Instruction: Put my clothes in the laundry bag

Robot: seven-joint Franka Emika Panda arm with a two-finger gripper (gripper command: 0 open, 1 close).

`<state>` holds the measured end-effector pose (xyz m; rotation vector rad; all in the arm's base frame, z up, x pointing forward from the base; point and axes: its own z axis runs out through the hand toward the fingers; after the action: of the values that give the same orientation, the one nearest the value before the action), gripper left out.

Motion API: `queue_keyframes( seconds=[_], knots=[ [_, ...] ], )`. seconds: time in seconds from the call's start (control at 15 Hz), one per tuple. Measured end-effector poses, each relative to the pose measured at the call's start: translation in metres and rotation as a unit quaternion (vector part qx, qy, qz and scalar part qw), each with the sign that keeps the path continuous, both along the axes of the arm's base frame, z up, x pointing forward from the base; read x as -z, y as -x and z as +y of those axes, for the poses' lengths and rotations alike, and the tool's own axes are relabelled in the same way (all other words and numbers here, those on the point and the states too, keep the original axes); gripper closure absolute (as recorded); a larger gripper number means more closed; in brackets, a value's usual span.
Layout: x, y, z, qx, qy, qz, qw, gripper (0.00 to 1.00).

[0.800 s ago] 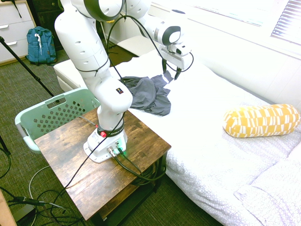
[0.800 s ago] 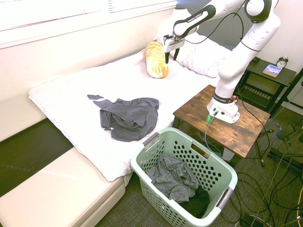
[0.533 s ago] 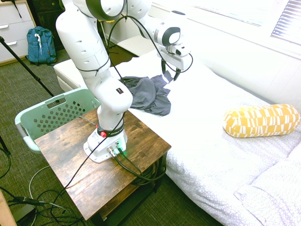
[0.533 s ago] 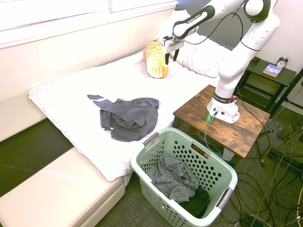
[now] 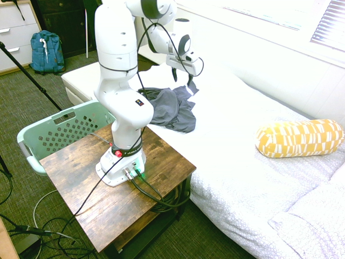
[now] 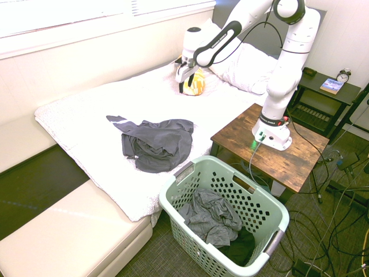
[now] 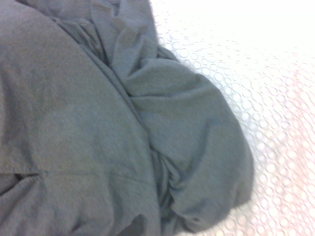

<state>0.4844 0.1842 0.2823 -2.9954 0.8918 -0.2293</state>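
In the first exterior view, a blue backpack (image 5: pixel 47 51) stands on the floor at far left, by a dresser. Nearer the camera, the mint-green basket (image 5: pixel 60 131) sits on the carpet just beside the wooden desk (image 5: pixel 116 186) that carries the arm. Right of the basket, a heap of dark grey clothes (image 5: pixel 171 109) lies on the white bed (image 5: pixel 242 145), near the bed's edge and close to the desk. The hand (image 5: pixel 183 79) hangs above the far end of that heap, pointing straight down, its two fingers spread apart and holding nothing; it is clear of the fabric. Further right, a yellow patterned bolster (image 5: pixel 299 137) rests on the bed, well apart from the clothes.

In the second exterior view, the clothes (image 6: pixel 158 142) lie on the bed (image 6: pixel 86 121) at left of centre. The hand (image 6: pixel 187 81) is up and to the right of them, in front of the bolster (image 6: pixel 197 84), fingers apart. Below, the basket (image 6: pixel 228 218) stands on the floor, touching or just beside the bed's corner, with grey garments (image 6: pixel 210 218) already crumpled inside it. At right, the desk (image 6: pixel 271 147) stands between the bed and a dark nightstand bearing a small clock (image 6: pixel 344 75).

The wrist view shows folded grey fabric (image 7: pixel 98 132) filling most of the picture, with the bed's white dotted cover (image 7: pixel 266 98) beside it.
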Motion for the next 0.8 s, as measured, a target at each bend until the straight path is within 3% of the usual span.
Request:
queue_keyframes(
  seconds=[0.33,0.8],
  knots=[
    [0.104,-0.052,0.069,-0.073,0.006,0.011,0.997,0.0],
    [0.254,-0.11,0.101,-0.149,-0.028,0.031,0.988,0.0]
  ],
)
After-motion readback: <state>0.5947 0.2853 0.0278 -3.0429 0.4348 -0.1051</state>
